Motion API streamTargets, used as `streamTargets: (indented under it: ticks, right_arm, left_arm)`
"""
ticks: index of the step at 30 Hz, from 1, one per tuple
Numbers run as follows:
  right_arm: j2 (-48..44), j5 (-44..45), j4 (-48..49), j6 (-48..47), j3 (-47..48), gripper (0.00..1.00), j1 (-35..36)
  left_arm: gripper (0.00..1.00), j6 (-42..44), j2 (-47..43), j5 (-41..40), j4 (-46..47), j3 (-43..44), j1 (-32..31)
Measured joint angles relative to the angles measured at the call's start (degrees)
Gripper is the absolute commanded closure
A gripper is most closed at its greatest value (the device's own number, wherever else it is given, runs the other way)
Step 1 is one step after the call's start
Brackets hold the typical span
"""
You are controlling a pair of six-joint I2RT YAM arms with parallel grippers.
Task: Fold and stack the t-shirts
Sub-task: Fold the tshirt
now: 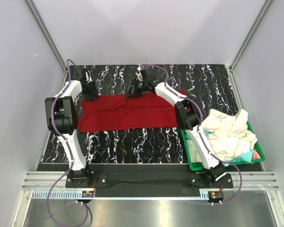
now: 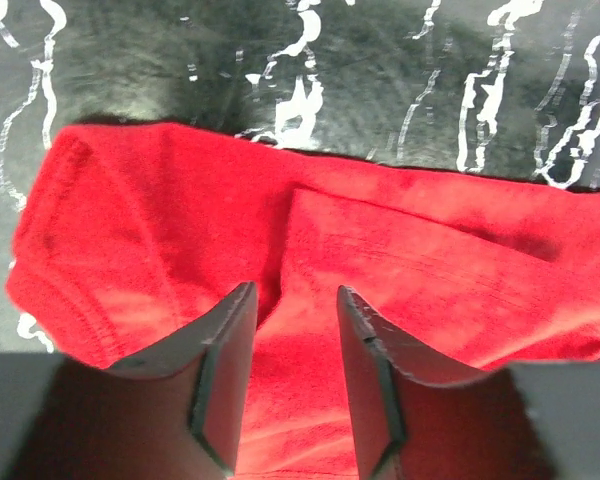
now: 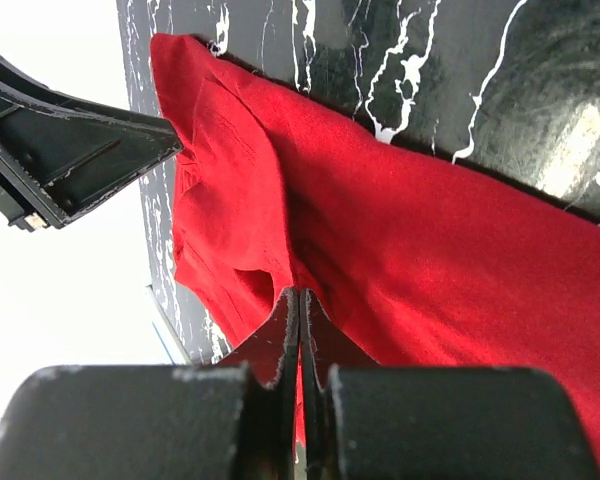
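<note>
the red shirt (image 1: 128, 113) is laid partly folded just under the left gripper (image 2: 295, 295), held open and empty, its far edge is pinched in the closed right gripper (image 3: 298, 295), and the other shirts (image 1: 227, 132) are heaped unfolded in the bin (image 1: 193, 165) off to that gripper's right.

Left arm (image 1: 66, 118): rises from its base at the near edge, bends at a raised elbow, and its forearm reaches toward the far left of the table. Left gripper (image 2: 295, 293): pointed downward, its two fingers (image 2: 225, 360) standing apart with a clear gap and nothing between them.

Right arm (image 1: 189, 113): extends from its base, bends at the elbow, and its forearm stretches far and to the left, toward the table's middle. Right gripper (image 3: 300, 295): fingers pressed fully together, pinching a raised edge of the red t-shirt (image 3: 430, 250).
</note>
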Motion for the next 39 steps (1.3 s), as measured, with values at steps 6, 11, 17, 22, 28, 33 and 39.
streamTargets:
  ticks: [6, 11, 17, 22, 28, 33, 39]
  right_arm:
    - [0.0, 0.2, 0.8, 1.0, -3.1, 1.0, 0.0]
    - [0.5, 0.9, -0.9, 1.0, -1.7, 0.89, -0.3]
    - [0.5, 1.6, -3.4, -1.4, 0.0, 0.64, -1.1]
    - [-0.7, 2.5, -6.1, -4.7, -2.1, 0.58, -1.2]
    - [-4.9, 2.3, -5.9, -5.9, -6.8, 0.51, 0.9]
    - [-6.6, 1.0, -4.2, -6.1, -9.0, 0.51, 3.5]
    - [-6.6, 0.3, -3.4, -6.1, -10.9, 0.52, 4.1]
  left_arm:
    - [0.5, -0.1, -0.9, -3.9, -1.5, -0.4, 0.0]
    - [0.51, -0.4, -6.8, -3.9, -2.4, -3.8, 0.0]
    - [0.54, -0.2, -10.9, -2.9, -2.1, -7.3, 0.0]
    - [0.6, -1.8, -11.2, -1.6, -1.0, -11.8, 0.0]
    - [0.5, -4.0, -12.4, -0.7, -0.4, -15.3, 0.0]
    - [0.48, -4.2, -12.8, -0.8, 0.9, -15.2, 0.0]
    - [0.48, -3.9, -12.8, -1.7, 0.9, -15.2, 0.0]
